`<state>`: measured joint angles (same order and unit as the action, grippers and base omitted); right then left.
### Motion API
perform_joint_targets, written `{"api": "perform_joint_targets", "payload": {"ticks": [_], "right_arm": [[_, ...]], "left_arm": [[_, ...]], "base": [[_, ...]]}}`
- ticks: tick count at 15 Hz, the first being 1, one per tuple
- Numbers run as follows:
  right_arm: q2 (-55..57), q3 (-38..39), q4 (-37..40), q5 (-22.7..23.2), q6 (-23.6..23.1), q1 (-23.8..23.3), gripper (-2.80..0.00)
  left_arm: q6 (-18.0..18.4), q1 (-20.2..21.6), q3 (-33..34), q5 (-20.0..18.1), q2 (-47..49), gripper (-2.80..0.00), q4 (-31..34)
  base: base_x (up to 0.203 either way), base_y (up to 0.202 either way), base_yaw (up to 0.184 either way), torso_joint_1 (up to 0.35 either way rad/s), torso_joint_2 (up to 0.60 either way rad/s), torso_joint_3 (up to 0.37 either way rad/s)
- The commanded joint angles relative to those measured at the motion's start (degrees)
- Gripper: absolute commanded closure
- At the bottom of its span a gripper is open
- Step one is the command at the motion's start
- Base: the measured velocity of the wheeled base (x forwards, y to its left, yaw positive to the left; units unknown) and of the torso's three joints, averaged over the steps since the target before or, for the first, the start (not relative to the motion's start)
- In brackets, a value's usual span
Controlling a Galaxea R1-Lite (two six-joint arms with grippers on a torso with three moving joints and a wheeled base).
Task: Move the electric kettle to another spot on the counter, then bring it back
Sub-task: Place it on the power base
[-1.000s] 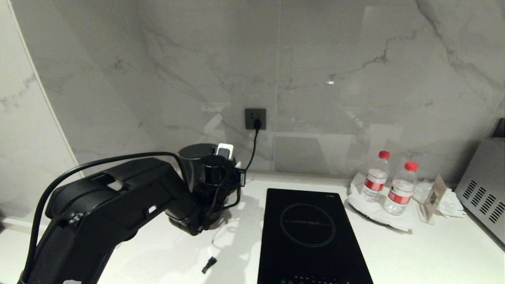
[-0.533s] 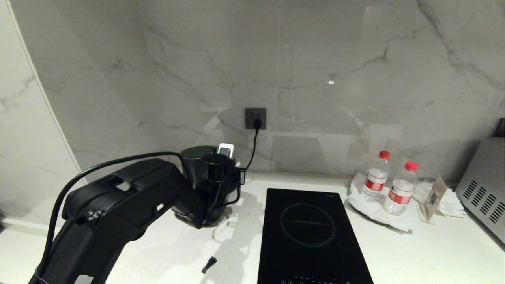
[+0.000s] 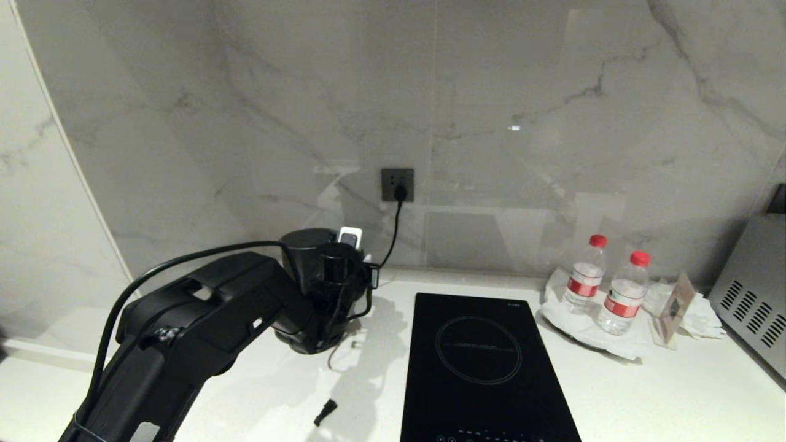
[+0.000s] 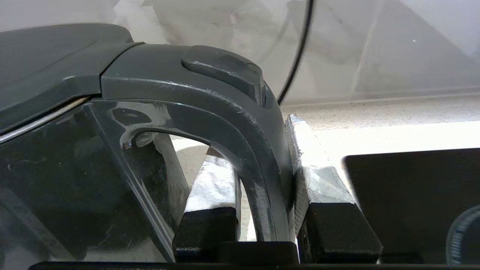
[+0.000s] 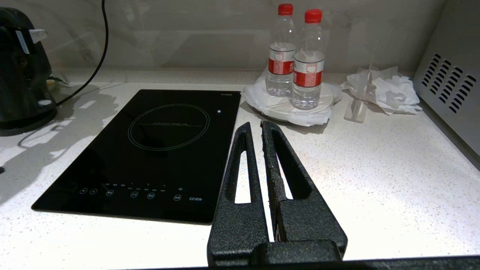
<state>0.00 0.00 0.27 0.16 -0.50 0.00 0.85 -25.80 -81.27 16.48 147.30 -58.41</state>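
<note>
The glossy black electric kettle (image 3: 305, 242) stands at the back left of the white speckled counter (image 3: 645, 393), under the wall socket. My left gripper (image 3: 351, 281) reaches in from the left and hides most of its body. In the left wrist view the left gripper (image 4: 258, 150) is shut on the kettle's loop handle (image 4: 232, 112), one finger inside the loop and one outside. The right wrist view shows the kettle (image 5: 22, 75) with its bottom down on a dark round base. My right gripper (image 5: 255, 125) hangs shut and empty above the counter (image 5: 375, 168), beside the hob.
A black induction hob (image 3: 485, 362) lies in the middle. Two red-capped water bottles (image 3: 583, 276) stand on a plate at the right, beside crumpled paper and a metal appliance (image 3: 755, 288). A cord runs from the wall socket (image 3: 397, 184). A small black piece (image 3: 325, 412) lies near the front.
My left arm has stretched further toward the back wall, and the kettle in its grip has shifted a little that way. The right arm has kept still.
</note>
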Motion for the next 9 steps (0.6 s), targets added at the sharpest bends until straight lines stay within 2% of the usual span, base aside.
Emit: {"api": "perform_joint_targets", "payload": {"ticks": [1, 5, 9], "right_arm": [[0.0, 0.0, 0.0, 0.0, 0.1, 0.0, 0.0], [0.0, 0.0, 0.0, 0.0, 0.0, 0.0, 0.0], [0.0, 0.0, 0.0, 0.0, 0.0, 0.0, 0.0]], "left_arm": [[-0.1, 0.6, -0.6, 0.1, 1.2, 0.0, -0.2], [-0.1, 1.7, 0.1, 0.2, 0.6, 0.0, -0.3], [-0.2, 1.2, 5.1, 0.2, -1.5, 0.0, -1.2]], "base": [[0.0, 0.0, 0.0, 0.0, 0.0, 0.0], [0.0, 0.0, 0.0, 0.0, 0.0, 0.0], [0.0, 0.0, 0.0, 0.0, 0.0, 0.0]]}}
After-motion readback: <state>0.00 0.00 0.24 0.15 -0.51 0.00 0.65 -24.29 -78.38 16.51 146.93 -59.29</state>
